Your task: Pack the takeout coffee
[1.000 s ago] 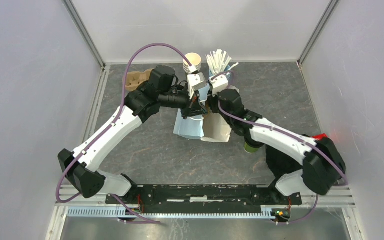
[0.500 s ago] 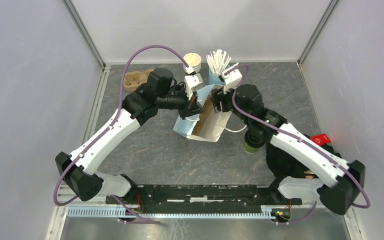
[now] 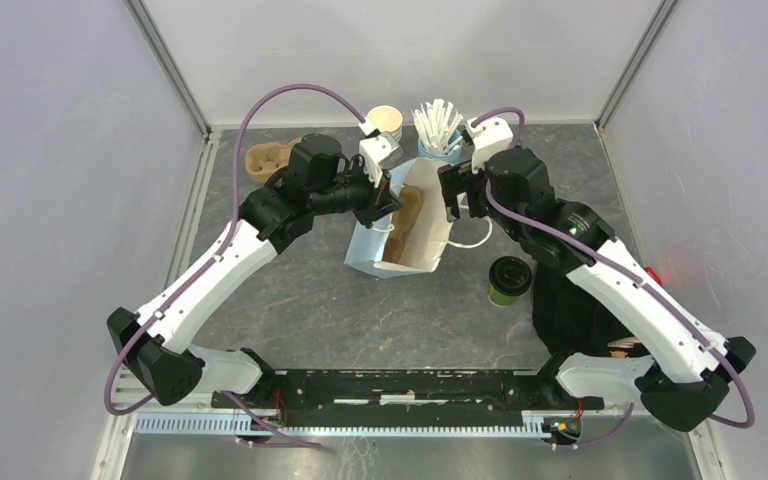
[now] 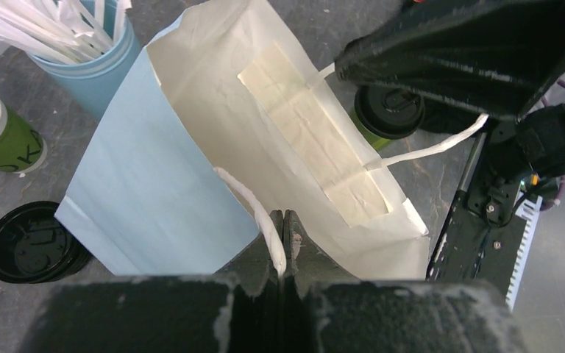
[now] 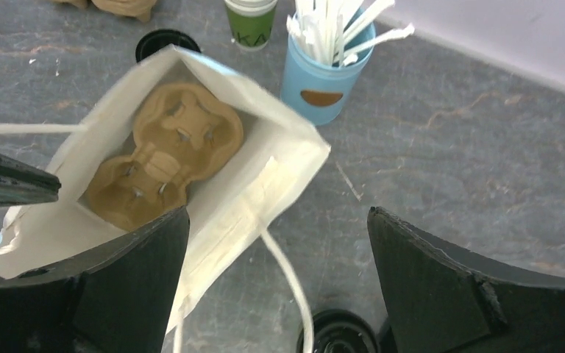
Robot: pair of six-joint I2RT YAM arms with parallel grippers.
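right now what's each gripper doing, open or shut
left gripper: jaws shut on the handle of the paper bag.
right gripper: jaws wide open, holding nothing.

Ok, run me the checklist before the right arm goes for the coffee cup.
1. Bag mouth open: ok, the wrist view looks straight in.
2. Left pincer holding the bag: ok, it is shut with the cord handle pinched.
3. Right pincer open and empty: ok.
4. Coffee cup upright with its lid on: ok, it stands right of the bag, apart from it.
5. Cup tray in the bag has free slots: ok, nothing sits in it.
6. Route from cup to bag: cannot tell, the loose handle loop hangs on that side and might snag.
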